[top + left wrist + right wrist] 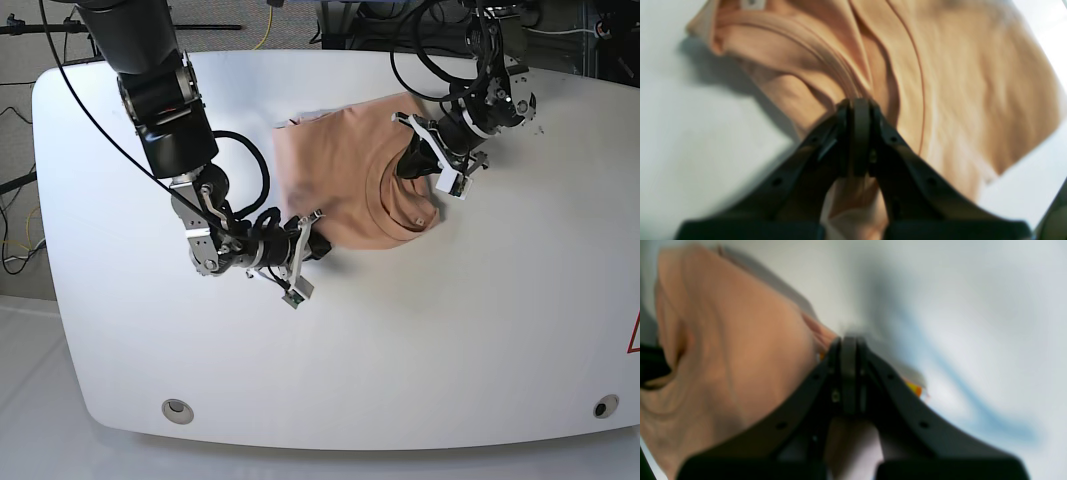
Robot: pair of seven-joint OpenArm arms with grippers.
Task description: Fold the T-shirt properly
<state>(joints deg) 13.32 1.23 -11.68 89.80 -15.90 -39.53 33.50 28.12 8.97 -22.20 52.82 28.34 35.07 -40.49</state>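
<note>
T-shirt (345, 180): peach, wrinkled, bunched on the white worktop (400, 340) near its far middle, neckline seam facing the left arm. Left pincer (858, 103) clenched on cloth beside the collar. Right pincer (848, 341) clenched on the opposite edge; shirt spans between both. Wrist views blurred.

A white bench (420, 330) with rounded corners carries two round insets (177, 409) near its front edge, and beyond it black cables (12, 190) and a yellow cable (266, 30) run.
</note>
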